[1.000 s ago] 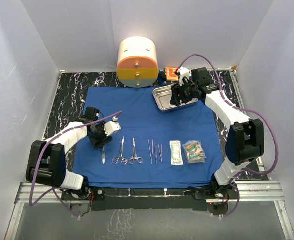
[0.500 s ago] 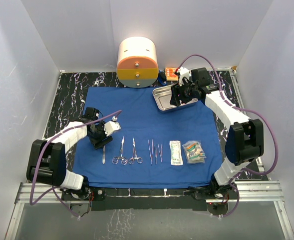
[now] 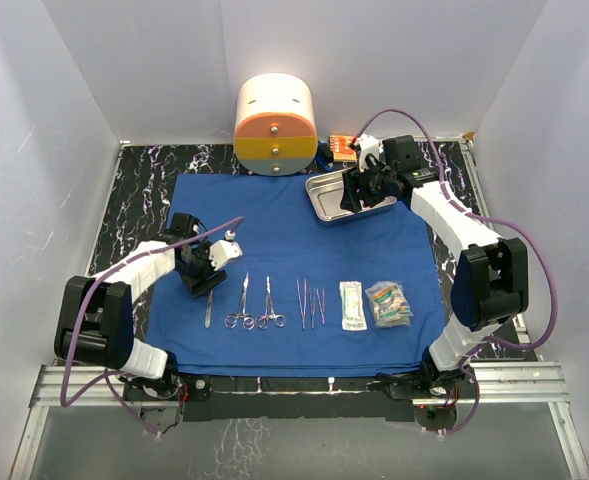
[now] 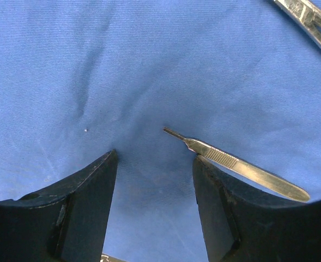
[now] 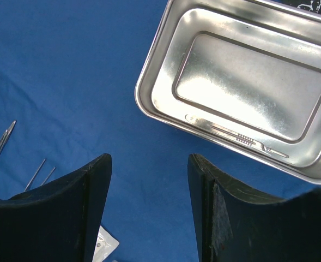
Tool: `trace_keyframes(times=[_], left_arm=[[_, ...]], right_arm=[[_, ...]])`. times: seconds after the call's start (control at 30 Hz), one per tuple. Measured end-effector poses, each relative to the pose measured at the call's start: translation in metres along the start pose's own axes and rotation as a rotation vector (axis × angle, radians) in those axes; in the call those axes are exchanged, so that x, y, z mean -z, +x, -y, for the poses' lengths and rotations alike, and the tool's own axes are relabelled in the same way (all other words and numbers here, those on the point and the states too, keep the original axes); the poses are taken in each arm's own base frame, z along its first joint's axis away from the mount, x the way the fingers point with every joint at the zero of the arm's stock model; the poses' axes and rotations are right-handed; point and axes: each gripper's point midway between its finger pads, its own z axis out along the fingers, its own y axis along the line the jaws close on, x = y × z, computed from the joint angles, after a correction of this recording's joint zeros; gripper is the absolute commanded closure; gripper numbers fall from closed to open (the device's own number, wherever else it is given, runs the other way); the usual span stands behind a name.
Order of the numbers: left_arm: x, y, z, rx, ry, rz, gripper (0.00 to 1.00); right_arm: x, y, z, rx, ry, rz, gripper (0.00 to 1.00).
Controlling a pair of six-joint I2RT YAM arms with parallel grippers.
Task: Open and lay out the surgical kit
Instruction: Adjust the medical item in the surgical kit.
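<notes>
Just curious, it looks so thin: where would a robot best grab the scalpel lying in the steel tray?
Probably the scalpel by its ribbed mid-handle, from straight above: it lies flat along the tray wall, so sideways approaches look blocked.

Only delta: left arm, reaching toward the scalpel, shifted a hair at its gripper end.

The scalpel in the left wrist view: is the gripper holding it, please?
No, the scalpel lies flat on the blue cloth beside the open left gripper, not between its fingers.
</notes>
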Motion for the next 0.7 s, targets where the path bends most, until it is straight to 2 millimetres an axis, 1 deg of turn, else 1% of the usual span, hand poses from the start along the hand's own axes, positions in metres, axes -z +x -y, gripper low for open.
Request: trace_keyframes(times=[0.27, 0.43, 0.53, 0.7], left_arm=[[0.003, -0.001, -0.001, 0.011, 0.002, -0.005, 0.43], [0.015, -0.007, -0.009, 0.034, -0.032, -0.007, 0.41], [0.026, -0.017, -0.021, 0.063, -0.074, 0.008, 0.39], [0.048, -0.045, -0.047, 0.134, -0.162, 0.074, 0.33]], right_arm=[[-0.001, 0.001, 0.000, -0.001, 0.000, -0.002, 0.44], [-0.006, 0.007, 0.007, -0.009, 0.027, -0.025, 0.44], [-0.013, 0.013, 0.016, -0.016, 0.059, -0.049, 0.44], [-0.030, 0.019, 0.036, -0.009, 0.110, -0.086, 0.43]])
